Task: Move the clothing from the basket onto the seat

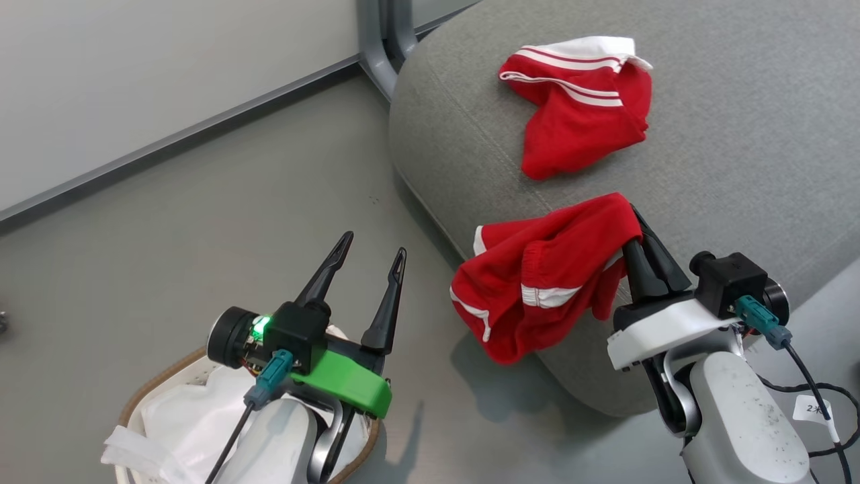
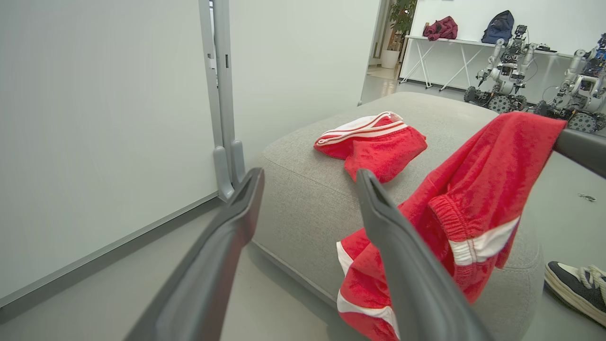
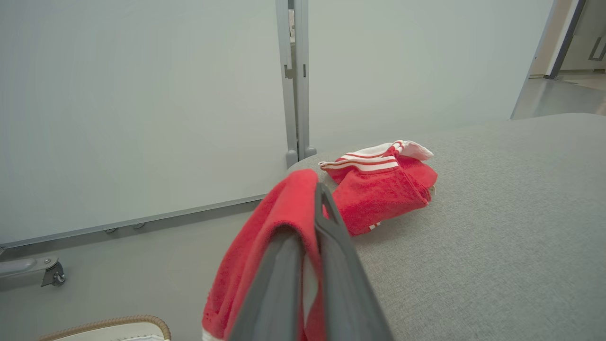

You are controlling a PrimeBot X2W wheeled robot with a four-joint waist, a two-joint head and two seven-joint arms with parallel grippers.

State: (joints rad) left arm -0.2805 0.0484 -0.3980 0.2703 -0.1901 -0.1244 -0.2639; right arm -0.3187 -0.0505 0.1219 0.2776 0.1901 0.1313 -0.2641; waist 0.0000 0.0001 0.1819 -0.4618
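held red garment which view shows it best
Left wrist view: the held red garment hangs side-on, waistband and stripe clear. Head view: bunched at the seat edge; right wrist view, a fold across the right pincer's fingers.

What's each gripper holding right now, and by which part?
Right gripper: shut on the red garment, pinching a bunched fold at its top end; the rest hangs down. Left gripper: open, empty.

Bright, soft light all over, no glare. Faint shadow under the hanging red cloth w/ white stripes (image 1: 537, 282) on the smooth grey floor (image 1: 201, 222). Wrist pics: long dark fingers (image 2: 407, 274) close up look blurry, far stuff sharp.
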